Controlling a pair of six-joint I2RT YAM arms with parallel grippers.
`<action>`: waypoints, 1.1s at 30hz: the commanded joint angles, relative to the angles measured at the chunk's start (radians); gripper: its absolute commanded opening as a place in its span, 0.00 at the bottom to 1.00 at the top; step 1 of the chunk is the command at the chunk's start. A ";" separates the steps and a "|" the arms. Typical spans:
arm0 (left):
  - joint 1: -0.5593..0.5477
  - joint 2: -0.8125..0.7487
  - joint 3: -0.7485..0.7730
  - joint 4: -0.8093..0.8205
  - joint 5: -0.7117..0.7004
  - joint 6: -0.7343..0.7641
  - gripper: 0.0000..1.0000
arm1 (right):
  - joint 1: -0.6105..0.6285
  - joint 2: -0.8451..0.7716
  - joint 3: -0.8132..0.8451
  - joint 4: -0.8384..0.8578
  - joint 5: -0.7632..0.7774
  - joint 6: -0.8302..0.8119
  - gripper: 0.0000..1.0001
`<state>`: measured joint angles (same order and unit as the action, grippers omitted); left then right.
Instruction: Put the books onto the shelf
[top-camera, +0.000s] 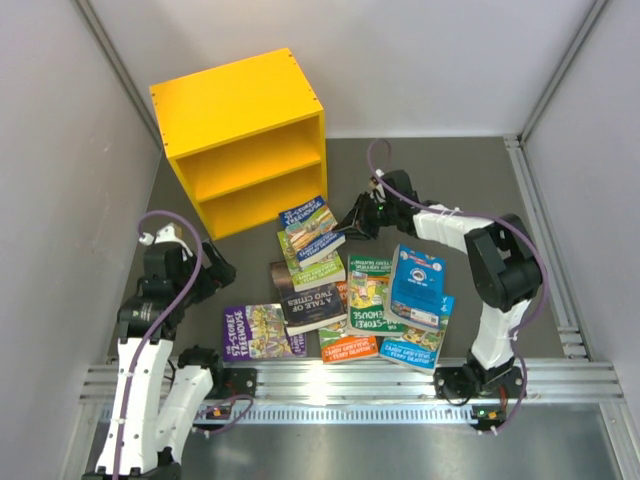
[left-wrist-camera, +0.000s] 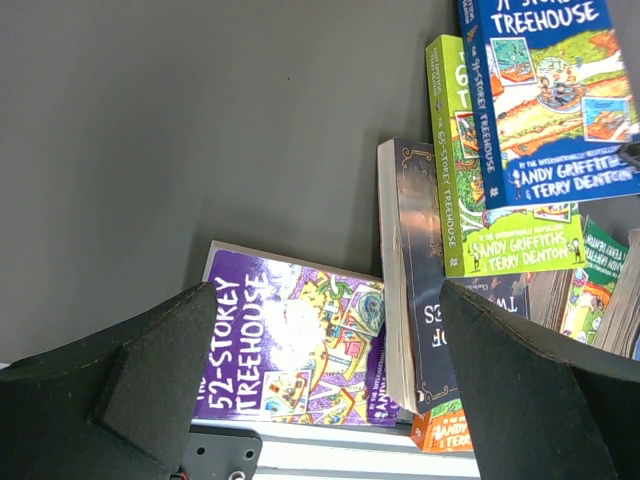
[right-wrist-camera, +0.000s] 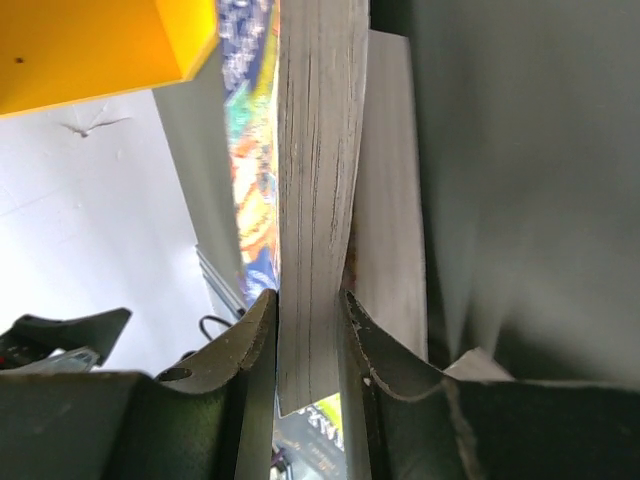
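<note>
Colourful thin paperback books (top-camera: 372, 290) litter the grey desk (top-camera: 450, 190); right jaws clamp the page edge of a blue-covered book (right-wrist-camera: 315, 200) near the bright yellow boxy shelf (top-camera: 235, 105); left jaws gape wide, empty.

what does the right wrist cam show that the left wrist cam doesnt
Only the right wrist view: the right gripper closed on the page edge of a blue book, and a corner of the yellow shelf.
Only the left wrist view: the left gripper, open and empty, and the purple book, dark book and green book in the pile.
Both: the grey table and, it seems, the same blue book, which the left wrist view shows cover-up.
</note>
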<state>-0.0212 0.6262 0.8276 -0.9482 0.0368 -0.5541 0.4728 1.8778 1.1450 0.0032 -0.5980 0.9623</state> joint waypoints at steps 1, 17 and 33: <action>0.004 0.000 -0.007 0.005 0.003 0.006 0.97 | 0.016 -0.091 0.085 -0.002 -0.014 -0.025 0.00; 0.014 0.006 -0.010 0.008 0.020 0.016 0.96 | 0.072 -0.055 0.309 0.216 -0.048 0.200 0.00; 0.014 0.012 -0.012 0.011 0.035 0.025 0.96 | 0.072 0.220 0.377 0.218 0.108 0.234 0.00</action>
<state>-0.0139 0.6357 0.8215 -0.9478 0.0628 -0.5465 0.5358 2.0777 1.4422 0.1200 -0.5308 1.1721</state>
